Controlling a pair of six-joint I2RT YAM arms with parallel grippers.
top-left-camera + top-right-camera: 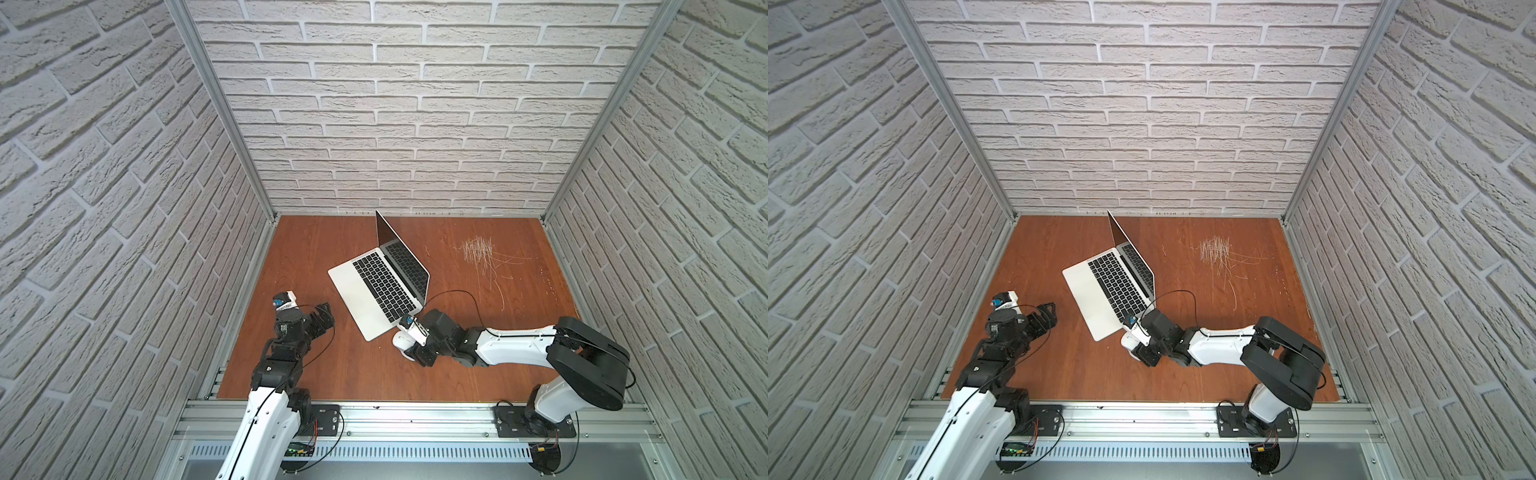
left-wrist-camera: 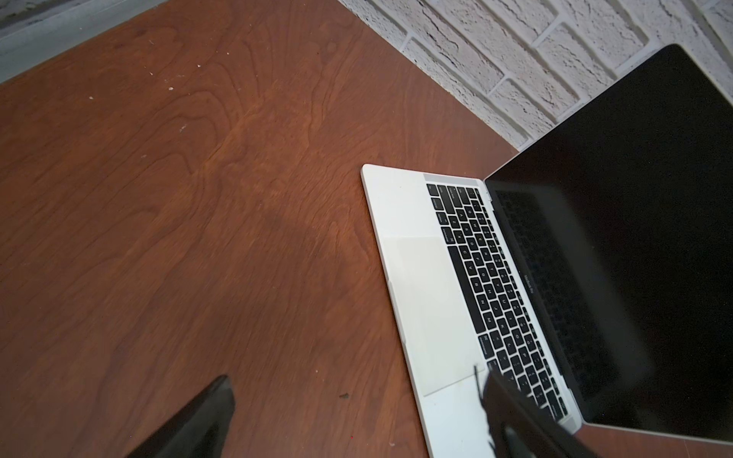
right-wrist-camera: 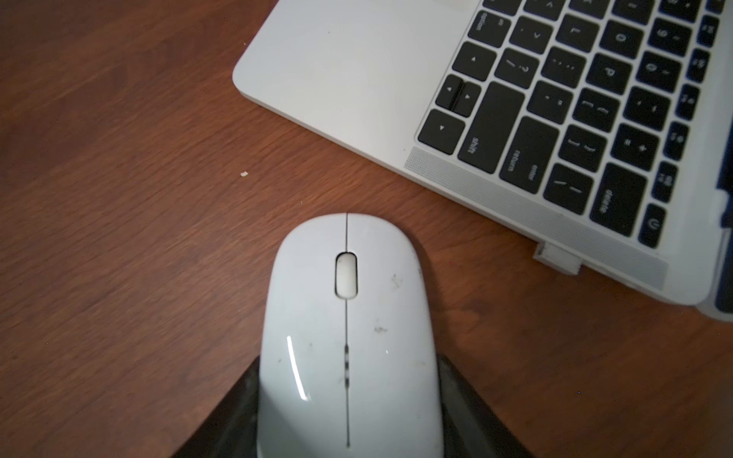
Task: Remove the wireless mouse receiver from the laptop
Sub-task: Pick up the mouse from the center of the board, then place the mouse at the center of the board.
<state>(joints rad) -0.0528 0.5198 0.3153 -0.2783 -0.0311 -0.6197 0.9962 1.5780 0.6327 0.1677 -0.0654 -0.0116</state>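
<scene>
In both top views the light is bright and even and comes from above. The white brick-pattern walls [image 1: 415, 124] look pale, and their lines bend outwards near the picture edges. The white-and-black right arm [image 1: 515, 345] throws only a soft, short shadow on the reddish-brown wooden table [image 1: 374, 374]. Both wrist views are dimmer and warmer. The glossy white oval mouse [image 3: 349, 337] carries a thin bright streak of glare. The thin silver laptop [image 2: 420, 277] is a little blurred and its dark glossy screen mirrors the keyboard. The left gripper [image 2: 355, 378] shows only as unfocused black shapes.
</scene>
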